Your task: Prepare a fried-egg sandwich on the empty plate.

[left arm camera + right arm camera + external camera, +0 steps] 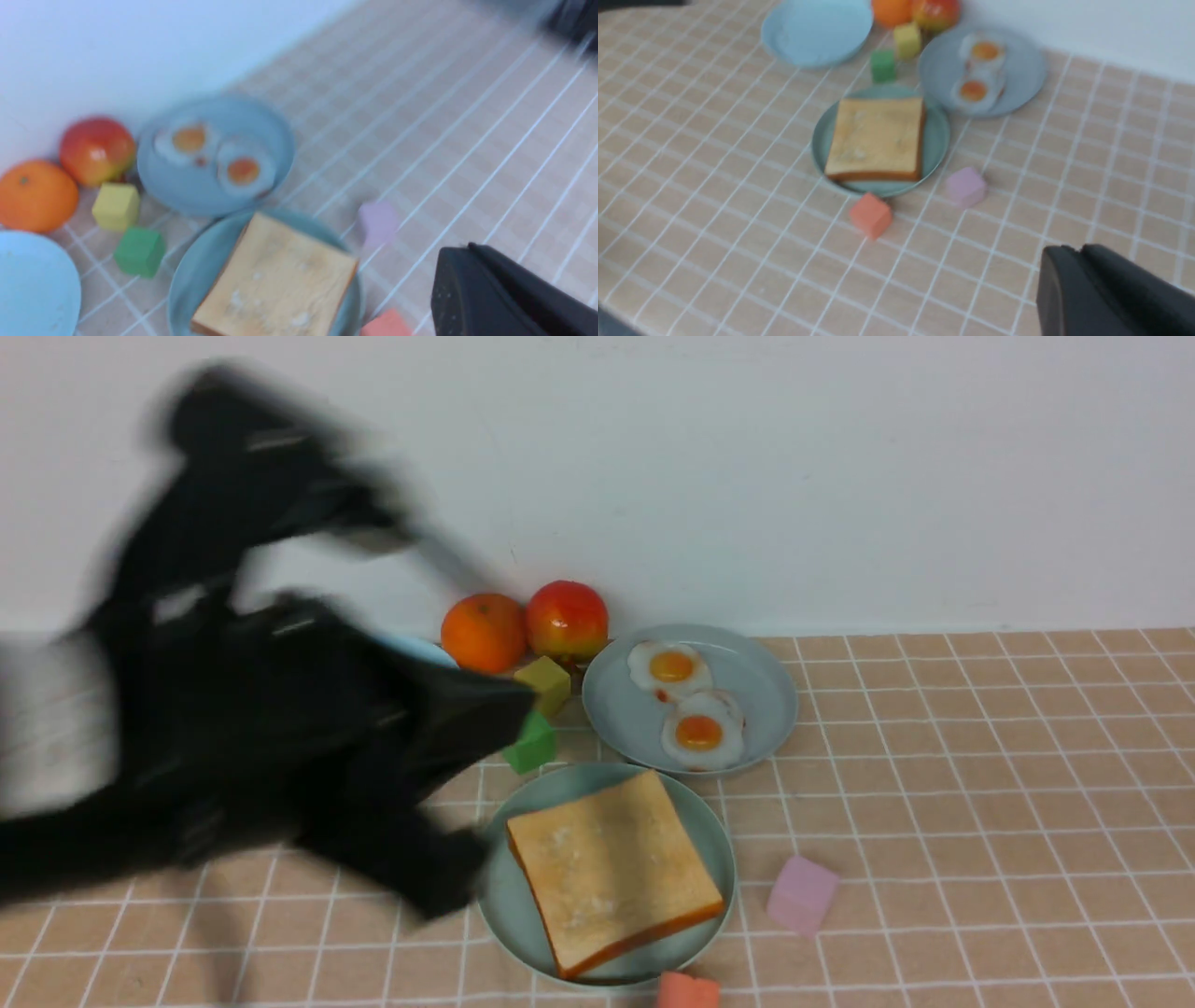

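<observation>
Since the toast slice (611,873) is square, it has no real long axis. It lies flat, crust edges facing roughly 5 and 8 o'clock in the front view, one corner at 12. It sits centred on the mint-green plate (493,896); one slice in sight.

Two fried eggs (700,733) lie on the grey-blue plate (766,700) at 1 o'clock, rims just about meeting. The pair lines up 11-to-5.

Green cube (532,744) is just off the mint rim at 11, yellow cube (544,683) beyond it, then orange (484,633) and apple (567,619) by the wall. Lilac cube (801,894) at 3–4, coral cube (688,991) at 5, near the rim. Sky-blue plate (425,651) at 10–11, mostly behind the left arm.

Left end effector (485,798) at 9, heavily motion-blurred; its two tips read as spread apart. Right end effector (1101,289): one dark finger at frame edge, can't tell its state. Everything sits on the tiled surface (980,784).
</observation>
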Robot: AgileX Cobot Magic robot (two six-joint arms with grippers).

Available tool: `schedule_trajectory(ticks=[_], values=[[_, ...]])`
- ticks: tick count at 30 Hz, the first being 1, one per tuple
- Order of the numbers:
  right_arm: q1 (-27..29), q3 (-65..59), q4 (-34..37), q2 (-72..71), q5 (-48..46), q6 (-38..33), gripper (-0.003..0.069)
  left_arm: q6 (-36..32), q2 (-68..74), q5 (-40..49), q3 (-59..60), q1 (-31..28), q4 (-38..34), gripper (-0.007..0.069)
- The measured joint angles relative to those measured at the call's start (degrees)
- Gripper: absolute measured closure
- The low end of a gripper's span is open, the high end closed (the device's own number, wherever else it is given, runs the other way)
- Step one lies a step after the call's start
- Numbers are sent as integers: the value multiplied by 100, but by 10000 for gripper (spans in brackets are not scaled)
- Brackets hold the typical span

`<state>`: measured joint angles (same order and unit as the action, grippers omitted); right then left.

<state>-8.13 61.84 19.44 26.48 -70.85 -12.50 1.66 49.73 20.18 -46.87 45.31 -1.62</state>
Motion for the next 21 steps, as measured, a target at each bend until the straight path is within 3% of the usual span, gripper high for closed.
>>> schedule_trajectory(ticks=[6,13,15,21], values=[[0,-16,-1068,-910,-183,1191,598,0,-1977,-1543,2043,0,-400,638],[0,-628,-2011,-1748,-93,2322,648,4,-3184,-2443,3399,0,-454,638],[0,-1049,-2160,-1915,133,2584,669,4,-3293,-2643,3599,0,-459,638],[0,-2685,-2198,-1973,2143,3253,673,17,-3313,-2524,3733,0,-472,638]])
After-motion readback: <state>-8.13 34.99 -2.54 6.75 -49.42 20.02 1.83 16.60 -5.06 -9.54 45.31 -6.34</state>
